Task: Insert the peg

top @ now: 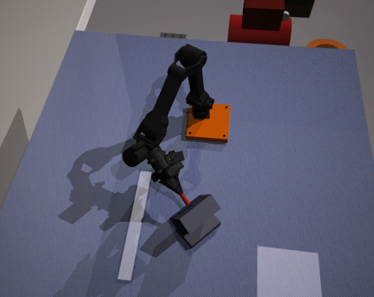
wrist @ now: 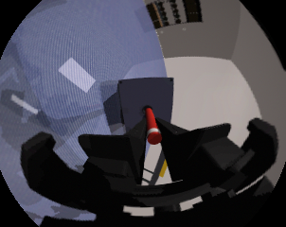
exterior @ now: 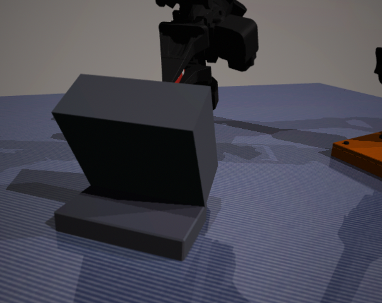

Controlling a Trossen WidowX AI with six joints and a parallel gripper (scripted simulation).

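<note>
Peg (top: 184, 199) gripped, prob. touching panel (top: 198, 217) on blue table (top: 276, 127).

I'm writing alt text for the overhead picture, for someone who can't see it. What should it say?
A black robot arm reaches across a blue-grey table, its jaws shut on a thin red peg whose far end meets the face of a dark sloped panel. The arm's base stands on an orange plate.
</note>
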